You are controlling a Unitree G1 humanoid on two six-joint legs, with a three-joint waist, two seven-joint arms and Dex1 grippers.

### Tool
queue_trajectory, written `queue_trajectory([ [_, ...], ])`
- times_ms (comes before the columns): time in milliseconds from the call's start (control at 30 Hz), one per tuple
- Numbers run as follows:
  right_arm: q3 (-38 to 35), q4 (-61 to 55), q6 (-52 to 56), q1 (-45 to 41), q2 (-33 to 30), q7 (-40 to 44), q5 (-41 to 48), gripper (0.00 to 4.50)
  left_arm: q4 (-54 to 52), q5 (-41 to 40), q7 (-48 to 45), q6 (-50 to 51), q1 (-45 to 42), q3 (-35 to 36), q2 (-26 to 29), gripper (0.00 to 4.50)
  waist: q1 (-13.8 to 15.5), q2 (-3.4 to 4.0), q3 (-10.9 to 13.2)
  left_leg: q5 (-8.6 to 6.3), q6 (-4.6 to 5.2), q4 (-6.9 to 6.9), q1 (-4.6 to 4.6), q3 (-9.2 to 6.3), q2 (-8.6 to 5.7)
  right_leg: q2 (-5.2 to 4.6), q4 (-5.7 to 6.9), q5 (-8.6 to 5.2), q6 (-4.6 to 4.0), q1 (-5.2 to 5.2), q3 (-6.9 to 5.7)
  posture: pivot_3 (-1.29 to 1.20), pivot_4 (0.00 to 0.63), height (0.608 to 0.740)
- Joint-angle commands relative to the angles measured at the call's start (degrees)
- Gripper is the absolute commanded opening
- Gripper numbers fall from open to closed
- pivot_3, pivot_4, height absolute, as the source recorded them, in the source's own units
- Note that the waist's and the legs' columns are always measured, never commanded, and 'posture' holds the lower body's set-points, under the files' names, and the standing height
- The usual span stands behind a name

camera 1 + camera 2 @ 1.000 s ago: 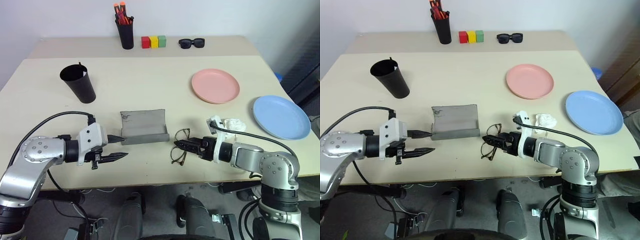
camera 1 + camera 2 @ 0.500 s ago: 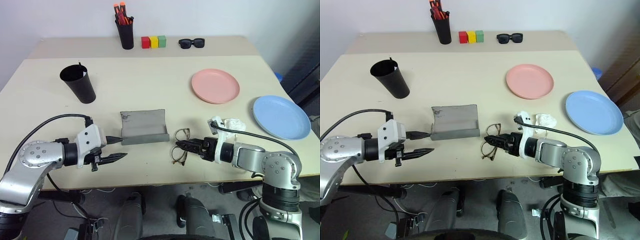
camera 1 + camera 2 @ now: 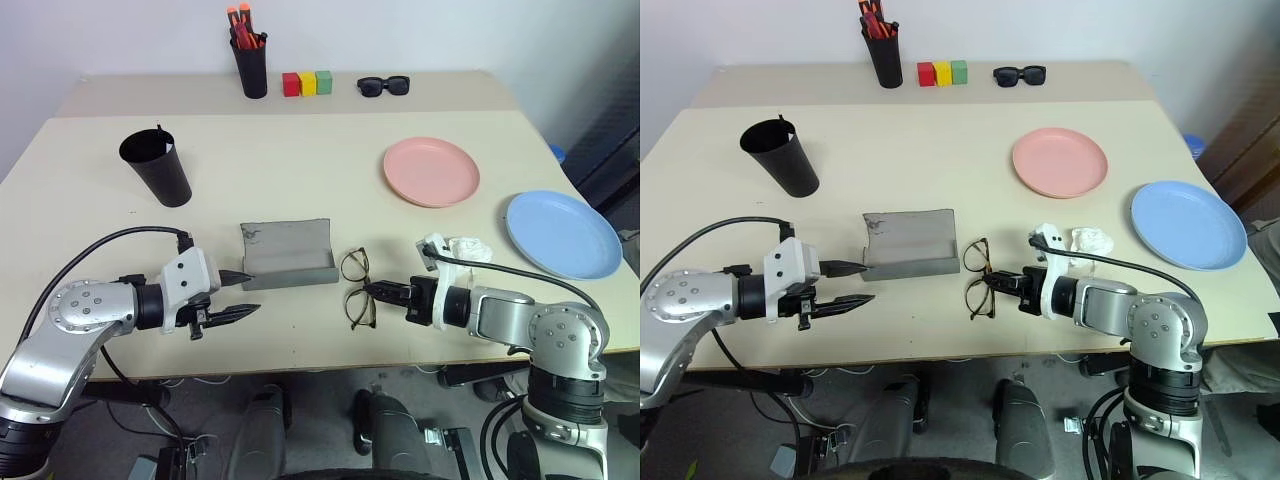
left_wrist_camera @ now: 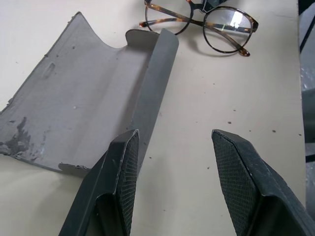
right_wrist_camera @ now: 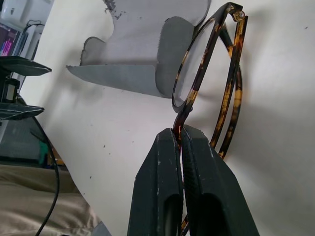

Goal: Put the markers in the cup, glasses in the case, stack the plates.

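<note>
Glasses [image 3: 354, 289] now stand pinched in the closed right end effector [image 3: 378, 291]; left end effector [image 3: 243, 295] stays parted.

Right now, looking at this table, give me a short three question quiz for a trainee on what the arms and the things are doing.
1. True or false: the right end effector is shut on the glasses.
2. Multiple choice: the case is A) closed, B) lying open with nothing in it, C) open with the glasses inside.
3. Fill the gap: the pink plate and the blue plate lie ____ on the table, not stacked.

Key:
1. True; its fingers pinch the frame.
2. B; the left end effector stands open beside the case, at one end.
3. Apart.
</note>
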Motion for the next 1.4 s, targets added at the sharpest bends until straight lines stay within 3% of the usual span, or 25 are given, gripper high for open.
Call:
queue_trajectory([
  [33,6.48,-4.83,-5.71,-1.46,-8.14,4.79,-4.89,0.04,-1.09,-0.36,2.48,-0.28,1.91,3.09,-0.78,2.39,-0.01,0.03,0.02,0.0,0.0,0.0,0.0,0.0,0.0,0.0,0.0,0.0,0.0,0.0,0.0,0.0,0.15,0.74],
  [100,13.23,-7.89,-12.46,-2.34,-15.57,10.97,-10.05,0.04,-0.08,-0.17,3.74,-1.04,3.33,4.87,-1.41,2.39,-0.02,0.28,0.14,-0.01,0.01,0.01,-0.04,0.04,-0.01,-0.04,-0.09,0.0,0.0,-0.01,0.0,0.0,0.15,0.74],
  [200,16.7,-7.25,-20.0,-7.68,-21.96,20.13,-12.79,0.04,1.46,-2.25,5.04,-4.38,5.49,8.96,-4.87,2.39,-0.06,0.25,0.12,-0.02,0.03,0.0,-0.04,0.04,-0.01,-0.04,-0.17,-0.01,0.01,-0.03,0.0,0.0,0.15,0.74],
  [367,24.67,-0.29,-34.27,-18.76,-26.41,34.63,-21.9,0.04,5.36,-2.26,5.8,-6.65,7.52,10.66,-7.57,2.39,-0.21,0.28,0.13,-0.03,0.05,0.0,-0.06,0.05,0.0,-0.01,-0.36,0.0,0.01,-0.03,-0.01,0.0,0.15,0.74],
  [500,34.57,13.44,-48.78,-31.15,-22.64,46.63,-32.53,0.04,8.76,-1.14,5.86,-11.84,8.2,10.57,-9.39,2.39,-0.69,0.29,0.13,-0.05,0.09,-0.01,-0.08,0.15,0.01,-0.01,-0.59,0.04,-0.01,-0.03,-0.01,0.0,0.15,0.74],
  [633,40.44,30.59,-59.78,-41.52,-13.7,55.2,-39.47,0.04,8.65,-2.21,6.72,-12.71,7.91,11.58,-9.87,2.39,-0.59,0.25,0.11,-0.07,0.11,-0.04,-0.09,0.16,0.01,0.0,-0.61,0.31,-0.02,-0.04,-0.01,0.0,0.15,0.74],
  [900,44.58,59.68,-75.99,-53.0,0.65,64.66,-50.34,0.04,3.78,-4.83,9.76,-9.0,9.28,13.02,-10.04,2.39,-1.35,0.26,0.11,0.03,0.2,0.0,-0.11,0.21,0.01,0.02,-0.32,0.45,-0.06,-0.04,-0.01,0.0,0.15,0.74],
  [1100,44.14,63.31,-79.38,-52.04,1.69,71.49,-53.66,0.04,1.49,-4.68,11.7,-8.07,12.28,14.26,-10.03,2.39,-1.43,0.28,0.12,0.0,0.06,0.0,-0.09,0.21,0.01,0.02,-0.05,0.43,-0.04,-0.16,0.0,0.0,0.15,0.74],
  [1333,43.37,64.11,-77.48,-50.79,2.9,72.74,-55.54,0.04,-0.28,-4.9,13.64,-6.2,11.61,13.15,-9.9,2.39,-1.37,0.28,0.12,0.02,-0.02,-0.01,0.01,0.21,0.06,0.03,0.14,0.41,-0.03,-0.2,0.0,0.0,0.15,0.74],
  [1400,43.02,63.75,-76.8,-50.61,3.28,72.9,-55.68,0.65,-0.05,-4.89,13.93,-5.51,10.34,12.82,-9.57,2.39,-1.27,0.28,0.12,0.02,-0.02,-0.01,0.01,0.21,0.05,0.03,0.14,0.41,-0.04,-0.2,0.0,0.0,0.15,0.74],
])
